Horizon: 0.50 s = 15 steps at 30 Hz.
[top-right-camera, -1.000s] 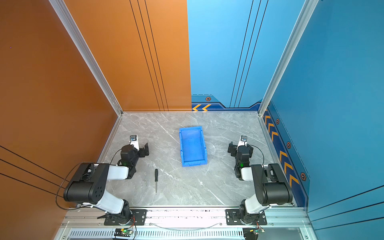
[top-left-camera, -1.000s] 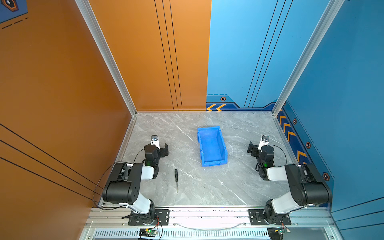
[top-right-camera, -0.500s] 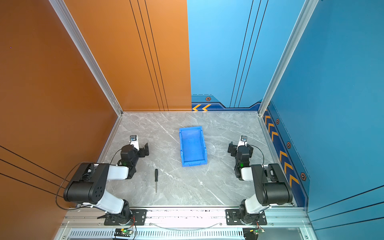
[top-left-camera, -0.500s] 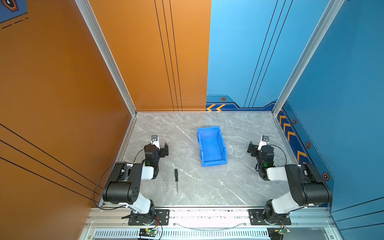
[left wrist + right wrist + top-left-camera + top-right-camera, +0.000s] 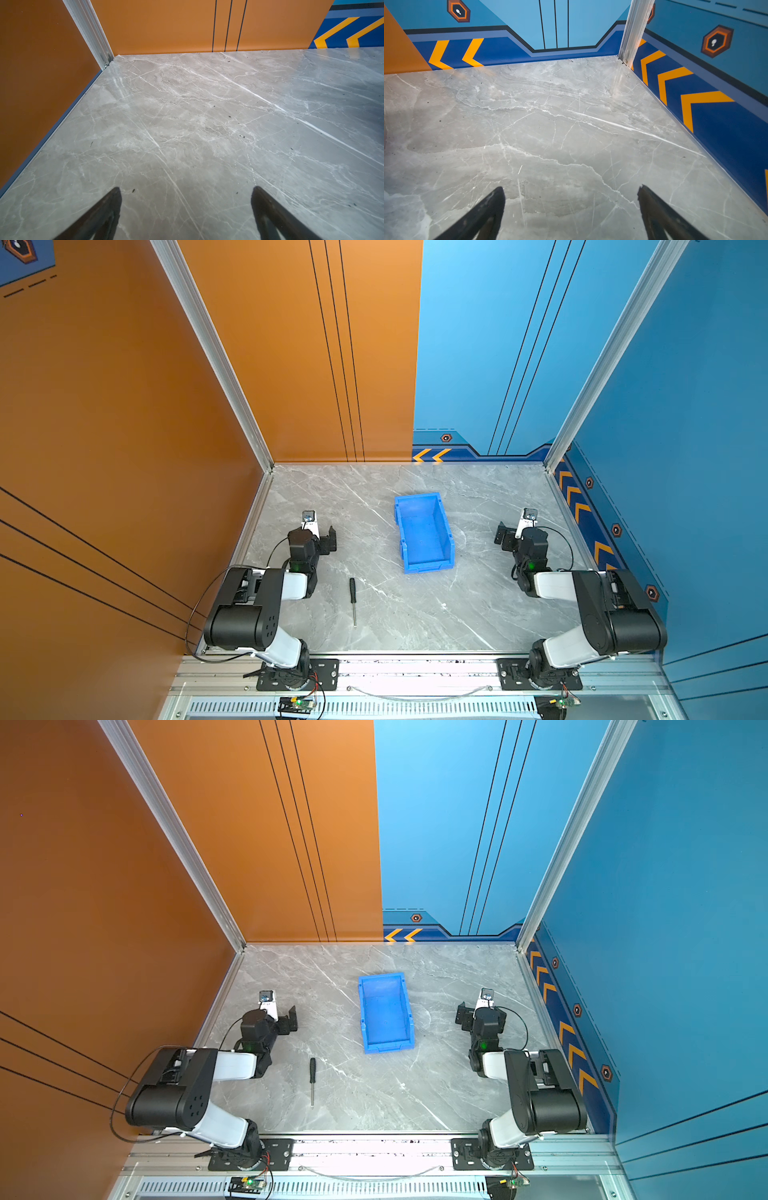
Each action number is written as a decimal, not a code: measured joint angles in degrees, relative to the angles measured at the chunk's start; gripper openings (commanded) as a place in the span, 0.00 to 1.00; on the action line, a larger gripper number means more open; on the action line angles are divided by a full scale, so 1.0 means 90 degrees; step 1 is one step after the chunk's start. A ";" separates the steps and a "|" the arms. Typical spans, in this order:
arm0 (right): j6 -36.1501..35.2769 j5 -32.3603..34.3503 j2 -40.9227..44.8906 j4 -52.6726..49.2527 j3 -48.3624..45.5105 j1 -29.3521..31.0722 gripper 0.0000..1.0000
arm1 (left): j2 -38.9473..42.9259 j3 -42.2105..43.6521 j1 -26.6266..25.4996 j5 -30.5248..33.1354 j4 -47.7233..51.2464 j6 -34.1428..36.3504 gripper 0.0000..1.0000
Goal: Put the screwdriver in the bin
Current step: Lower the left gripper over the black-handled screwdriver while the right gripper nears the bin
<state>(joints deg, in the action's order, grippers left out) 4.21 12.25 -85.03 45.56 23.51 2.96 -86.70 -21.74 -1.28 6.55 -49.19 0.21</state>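
Screwdriver (image 5: 353, 600) lies on the table (image 5: 419, 614), apart from the left hand (image 5: 186, 190).

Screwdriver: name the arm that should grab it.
Left. The screwdriver lies left of the bin, close to the open, empty left gripper; the right gripper, also open, is on the bin's far side.

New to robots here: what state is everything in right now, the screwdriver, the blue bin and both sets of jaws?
Bin: upright, empty.
Screwdriver: lying flat on the table, outside the bin, untouched.
Left jaws: open, holding nothing.
Right jaws: open, holding nothing.
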 measured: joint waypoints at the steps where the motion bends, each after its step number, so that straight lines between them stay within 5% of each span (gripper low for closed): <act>1: -0.0002 0.0002 0.0134 -0.0114 0.0046 0.0019 1.00 | 0.0131 -0.0007 0.0012 0.0000 0.0119 0.0000 0.98; 15: 0.0248 0.0668 0.1821 -0.2671 0.1171 0.1304 1.00 | 0.1955 -0.1234 -0.0097 0.0500 0.3976 -0.0940 0.98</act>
<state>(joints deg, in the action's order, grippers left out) 6.44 18.26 -68.64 21.52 34.04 14.70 -69.10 -32.84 -2.15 11.05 -13.41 -8.25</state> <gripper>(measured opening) 0.999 0.979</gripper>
